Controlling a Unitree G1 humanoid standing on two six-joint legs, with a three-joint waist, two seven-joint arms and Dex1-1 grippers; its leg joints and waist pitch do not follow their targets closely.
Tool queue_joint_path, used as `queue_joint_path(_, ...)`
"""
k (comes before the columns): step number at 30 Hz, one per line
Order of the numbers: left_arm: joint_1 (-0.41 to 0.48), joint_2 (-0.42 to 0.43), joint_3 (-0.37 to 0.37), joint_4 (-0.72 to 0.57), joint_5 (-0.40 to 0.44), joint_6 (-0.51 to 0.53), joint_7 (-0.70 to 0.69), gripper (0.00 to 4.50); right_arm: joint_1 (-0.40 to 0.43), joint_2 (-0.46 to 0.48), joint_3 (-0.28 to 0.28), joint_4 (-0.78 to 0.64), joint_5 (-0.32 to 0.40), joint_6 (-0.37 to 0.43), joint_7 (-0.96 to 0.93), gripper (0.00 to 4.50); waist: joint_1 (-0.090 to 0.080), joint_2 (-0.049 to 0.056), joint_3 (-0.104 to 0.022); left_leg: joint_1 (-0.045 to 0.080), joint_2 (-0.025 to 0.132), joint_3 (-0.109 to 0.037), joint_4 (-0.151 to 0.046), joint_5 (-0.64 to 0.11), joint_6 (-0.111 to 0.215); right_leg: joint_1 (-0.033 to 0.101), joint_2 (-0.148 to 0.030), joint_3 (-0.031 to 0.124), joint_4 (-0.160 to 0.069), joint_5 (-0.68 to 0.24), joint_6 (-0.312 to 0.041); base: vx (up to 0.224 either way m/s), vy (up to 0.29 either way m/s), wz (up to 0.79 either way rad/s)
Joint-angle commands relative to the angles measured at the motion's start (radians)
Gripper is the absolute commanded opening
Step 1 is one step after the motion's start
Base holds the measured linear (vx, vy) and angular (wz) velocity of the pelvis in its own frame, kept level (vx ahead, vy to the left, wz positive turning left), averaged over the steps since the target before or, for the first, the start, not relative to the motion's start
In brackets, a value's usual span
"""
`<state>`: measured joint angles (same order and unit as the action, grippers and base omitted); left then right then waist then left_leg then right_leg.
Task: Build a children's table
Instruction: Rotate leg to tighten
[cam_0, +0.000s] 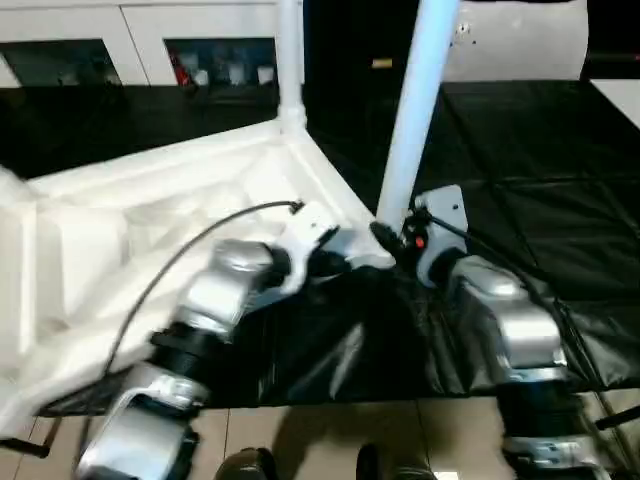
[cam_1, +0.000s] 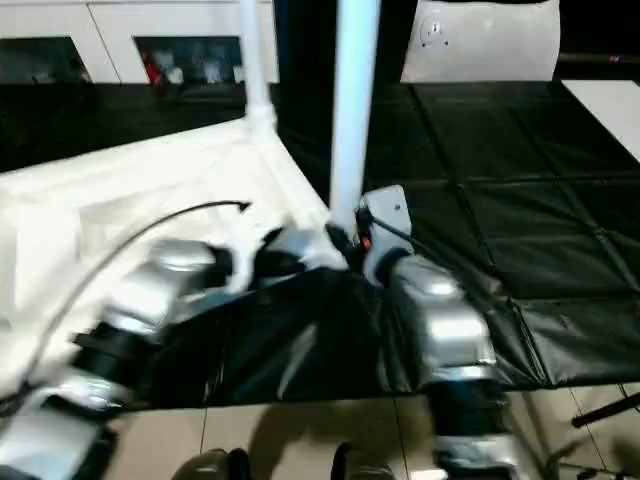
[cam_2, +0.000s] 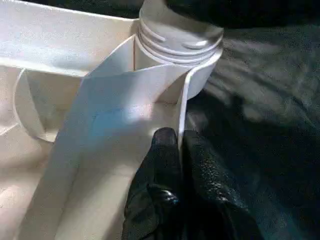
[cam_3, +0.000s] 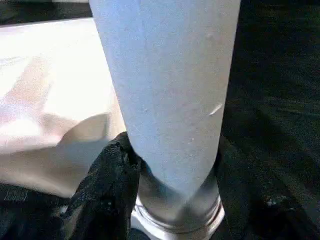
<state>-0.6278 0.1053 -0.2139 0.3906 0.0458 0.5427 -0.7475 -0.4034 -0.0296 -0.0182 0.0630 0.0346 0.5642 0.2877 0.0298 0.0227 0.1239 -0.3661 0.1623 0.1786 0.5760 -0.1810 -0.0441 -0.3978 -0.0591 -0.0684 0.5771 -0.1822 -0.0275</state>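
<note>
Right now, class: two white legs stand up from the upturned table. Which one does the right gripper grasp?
The nearer leg, at the near corner by the right gripper; the other leg stands untouched at the far corner.

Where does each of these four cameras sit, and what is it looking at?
Left eye: on the head, looking down over both silver forearms at the upturned tabletop.
Right eye: beside it, same scene.
Left wrist: along the left end effector, pinching the tabletop's rim near a corner socket.
Right wrist: along the right end effector's finger at a leg.
Both wrists share that corner.
</note>
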Motion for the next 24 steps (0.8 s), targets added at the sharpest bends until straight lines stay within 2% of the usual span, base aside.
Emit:
queue_joint_path(1,-0.037,-0.066,-0.025,-0.016,-0.009,-0.024,0.073,0.00,0.039,0.089,0.139,0.039,0.056,0.049,0.066,2.50,0.000,-0.002,-0.055,0.014,0.066,-0.036,-0.082,-0.266,0.031,0.031,-0.097,0.061,-0.089,-0.393,-0.152,0.000,0.000,0.00)
queue_joint_path(2,-0.030,-0.053,-0.034,-0.030,-0.007,-0.030,0.056,0.00,0.046,0.080,0.128,0.032,0.053,0.039,0.066,2.50,0.001,-0.002,-0.057,0.013,0.066,-0.036,-0.081,-0.260,0.032,0.033,-0.097,0.061,-0.087,-0.377,-0.155,0.000,0.000,0.00)
queue_joint_path(3,-0.020,-0.033,-0.044,-0.042,-0.004,-0.046,0.031,0.00,0.052,0.065,0.112,0.024,0.058,0.022,0.079,2.63,0.004,0.006,-0.058,0.013,0.067,-0.034,-0.081,-0.250,0.034,0.034,-0.097,0.063,-0.084,-0.344,-0.163,0.000,0.000,0.00)
queue_joint_path(5,-0.014,-0.019,-0.051,-0.050,-0.002,-0.057,0.015,0.00,0.056,0.056,0.100,0.019,0.062,0.010,0.088,2.74,0.003,0.001,-0.059,0.010,0.067,-0.032,-0.080,-0.236,0.042,0.037,-0.097,0.064,-0.081,-0.305,-0.173,0.000,0.000,0.00)
queue_joint_path(7,-0.008,-0.009,-0.053,-0.058,-0.001,-0.057,0.004,0.00,0.058,0.045,0.094,0.015,0.066,0.003,0.096,3.03,0.003,0.001,-0.061,0.009,0.067,-0.031,-0.079,-0.213,0.049,0.039,-0.097,0.064,-0.077,-0.275,-0.187,0.000,0.000,0.00)
queue_joint_path(8,0.009,0.021,-0.061,-0.075,-0.003,-0.076,-0.039,0.00,0.064,0.007,0.082,0.002,0.077,-0.018,0.135,3.09,0.004,0.003,-0.062,0.009,0.066,-0.030,-0.078,-0.204,0.054,0.041,-0.097,0.063,-0.076,-0.261,-0.193,0.000,0.000,0.00)
queue_joint_path(9,0.009,0.021,-0.061,-0.075,-0.003,-0.076,-0.039,0.00,0.064,0.007,0.082,0.002,0.077,-0.018,0.135,3.12,0.005,0.003,-0.063,0.006,0.066,-0.029,-0.076,-0.199,0.062,0.045,-0.098,0.063,-0.076,-0.248,-0.196,0.000,0.000,0.00)
queue_joint_path(10,0.034,0.083,-0.074,-0.094,-0.003,-0.109,-0.112,0.00,0.071,-0.088,0.076,-0.014,0.085,-0.062,0.234,3.23,0.008,-0.004,-0.069,0.004,0.066,-0.030,-0.073,-0.167,0.069,0.052,-0.099,0.061,-0.073,-0.219,-0.194,0.000,0.000,0.00)
queue_joint_path(12,0.041,0.104,-0.079,-0.097,-0.004,-0.122,-0.135,0.00,0.073,-0.121,0.073,-0.017,0.086,-0.076,0.267,3.49,0.008,0.003,-0.072,0.002,0.067,-0.028,-0.068,-0.120,0.092,0.052,-0.097,0.062,-0.061,-0.140,-0.215,0.000,0.000,0.00)
queue_joint_path(13,0.041,0.104,-0.079,-0.097,-0.004,-0.122,-0.135,0.00,0.073,-0.121,0.073,-0.017,0.086,-0.076,0.267,3.49,0.005,0.001,-0.074,0.000,0.066,-0.026,-0.066,-0.100,0.102,0.053,-0.094,0.062,-0.056,-0.102,-0.227,0.000,0.000,0.00)
queue_joint_path(14,0.051,0.130,-0.085,-0.098,-0.011,-0.140,-0.170,0.00,0.073,-0.161,0.071,-0.018,0.096,-0.095,0.325,3.54,0.004,0.000,-0.077,-0.004,0.066,-0.026,-0.063,-0.063,0.119,0.056,-0.095,0.060,-0.048,-0.038,-0.250,0.000,0.000,0.00)
queue_joint_path(15,0.051,0.130,-0.085,-0.098,-0.011,-0.140,-0.170,0.00,0.073,-0.161,0.071,-0.018,0.096,-0.095,0.325,3.67,0.008,0.000,-0.079,-0.003,0.064,-0.028,-0.061,-0.054,0.123,0.058,-0.094,0.058,-0.046,-0.020,-0.251,0.000,0.000,0.00)
queue_joint_path(16,0.058,0.158,-0.092,-0.097,-0.017,-0.174,-0.212,0.00,0.068,-0.202,0.070,-0.013,0.101,-0.120,0.380,3.67,0.009,0.001,-0.078,-0.001,0.066,-0.025,-0.058,-0.053,0.145,0.056,-0.096,0.058,-0.047,-0.004,-0.269,0.000,0.000,0.00)
queue_joint_path(17,0.063,0.181,-0.097,-0.096,-0.025,-0.195,-0.249,0.00,0.066,-0.236,0.073,-0.009,0.108,-0.141,0.436,3.67,0.008,-0.002,-0.079,-0.002,0.065,-0.023,-0.057,-0.052,0.148,0.059,-0.095,0.058,-0.045,-0.003,-0.271,0.000,0.000,0.00)
queue_joint_path(20,0.068,0.249,-0.112,-0.083,-0.039,-0.264,-0.361,0.00,0.058,-0.318,0.081,-0.003,0.147,-0.192,0.600,3.67,0.011,0.002,-0.075,0.001,0.070,-0.024,-0.059,-0.087,0.150,0.055,-0.095,0.055,-0.050,-0.059,-0.271,0.000,0.000,0.00)
queue_joint_path(21,0.069,0.273,-0.120,-0.081,-0.051,-0.296,-0.417,0.00,0.054,-0.349,0.092,0.003,0.168,-0.210,0.668,3.67,0.012,-0.002,-0.078,0.003,0.071,-0.024,-0.058,-0.100,0.149,0.057,-0.096,0.055,-0.050,-0.085,-0.267,0.000,0.000,0.00)
queue_joint_path(24,0.073,0.300,-0.127,-0.091,-0.080,-0.315,-0.498,0.00,0.051,-0.385,0.108,0.008,0.194,-0.219,0.757,3.67,0.018,0.002,-0.075,0.010,0.076,-0.021,-0.060,-0.105,0.140,0.050,-0.092,0.056,-0.051,-0.105,-0.271,0.000,0.000,0.00)
